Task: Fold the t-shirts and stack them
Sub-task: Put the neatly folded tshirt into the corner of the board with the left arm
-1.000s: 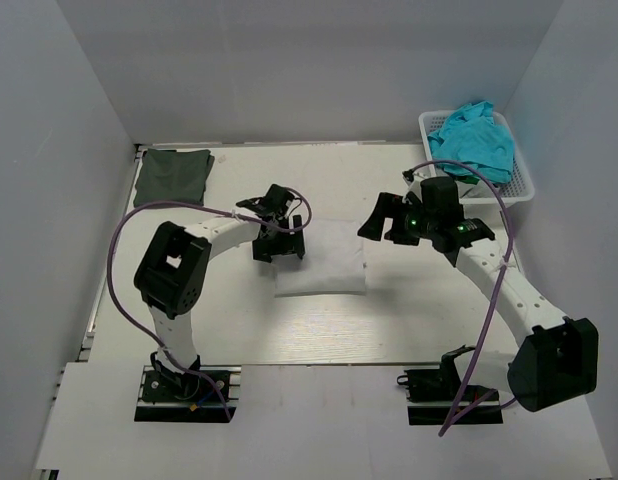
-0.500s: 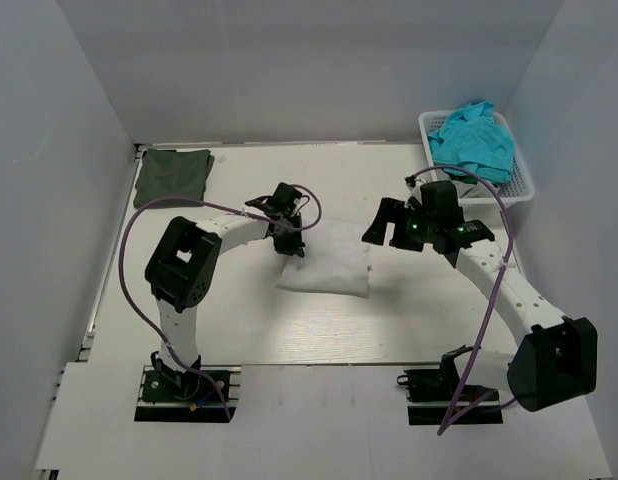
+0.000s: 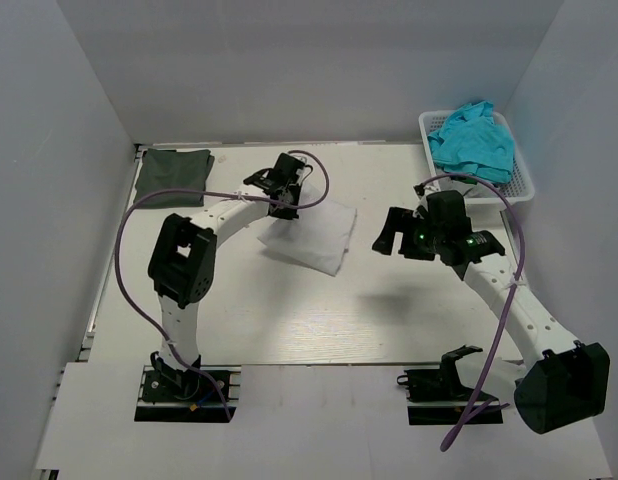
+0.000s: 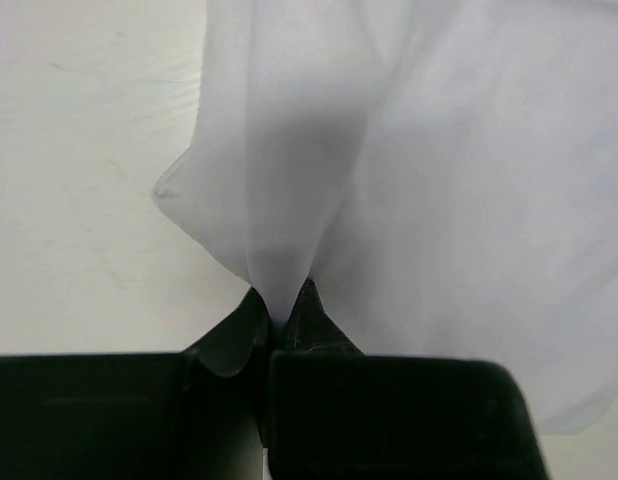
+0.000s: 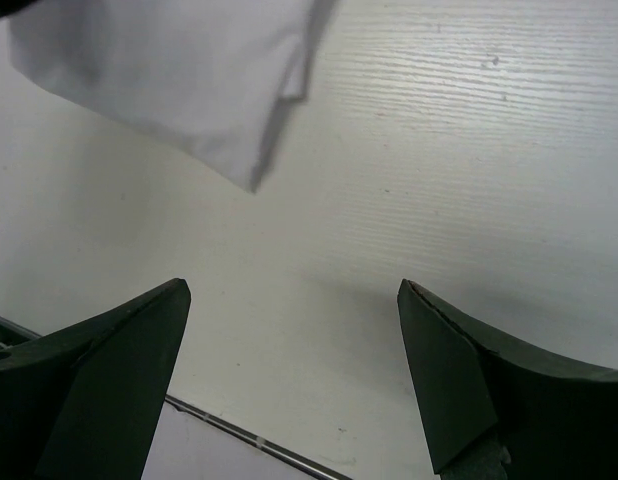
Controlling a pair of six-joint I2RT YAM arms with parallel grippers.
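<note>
Two items outside the basket. Olive-green t-shirt [image 3: 172, 177]: folded flat, taken as reference piece. White t-shirt [image 3: 311, 233]: folded, right of the olive one and well apart, long axis slanting away from it. Left gripper [image 4: 281, 315]: fingers nearly closed, pinching the white shirt's edge nearest the olive one; whether every layer is caught is unclear. Right gripper [image 5: 291, 288]: fingers spread wide, holding nothing, beyond the white shirt's far side. Left arm nearer; carry likely runs toward the olive shirt.

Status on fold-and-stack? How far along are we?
Done: dark olive-green shirt lies folded at the far-left corner; white shirt looks folded too. In hand: left gripper is shut on the white shirt's edge, right gripper open and empty. Left: set white on the green one; teal cloth sits bunched in the basket.
</note>
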